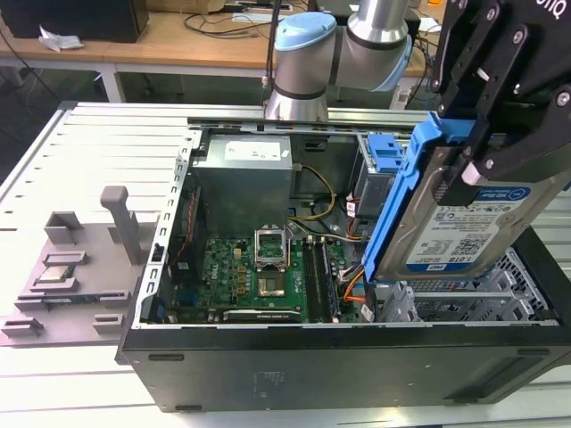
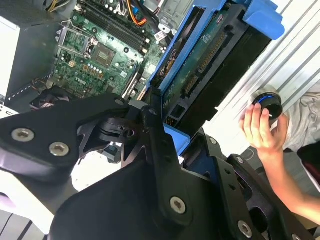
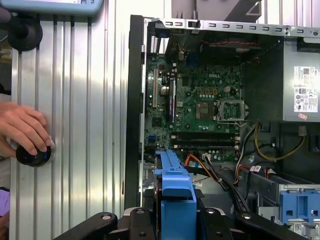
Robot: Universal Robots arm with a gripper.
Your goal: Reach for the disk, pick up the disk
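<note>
A: Start nearest the exterior camera. What sits at the front?

B: The black wall of the open computer case [image 1: 339, 361], lying on its side on the grey slatted table [image 1: 98, 147]. Just above its corner on the exterior view's right hangs the gripper [image 1: 473, 134], its black fingers [image 1: 489, 147] closed onto the disk [image 1: 464, 223].

A: So the disk is out of the case?

B: It is held tilted in the air, above the silver drive cage [image 1: 464, 299] at the case's end on the exterior view's right. Its labelled silver face is turned toward the exterior camera, and its blue carrier frame [image 1: 393, 205] runs along the edge. In the second wrist view the disk [image 2: 210, 55] is seen edge-on, clamped between the black fingers [image 2: 155, 130]; in the first wrist view its blue frame [image 3: 175, 187] stands between the gripper's linkages.

A: What lies further in?

B: The green motherboard [image 1: 259, 276] on the case floor, with an open processor socket [image 1: 270, 248]. Orange and yellow cables [image 1: 352, 294] run beside it. Behind it sits the grey power supply [image 1: 245, 178].

A: And outside the case?

B: On the exterior view's left, a grey fixture [image 1: 80, 267] rests on the table, holding a small square silver chip [image 1: 55, 275]. Beyond the case, the arm's silver and light-blue joints [image 1: 335, 45] rise, with wooden desks [image 1: 161, 40] behind.

A: Anyone nearby?

B: In both wrist views a person's hand [image 3: 22, 127] rests on a round black knob [image 3: 34, 156] on the table beside the case.
</note>
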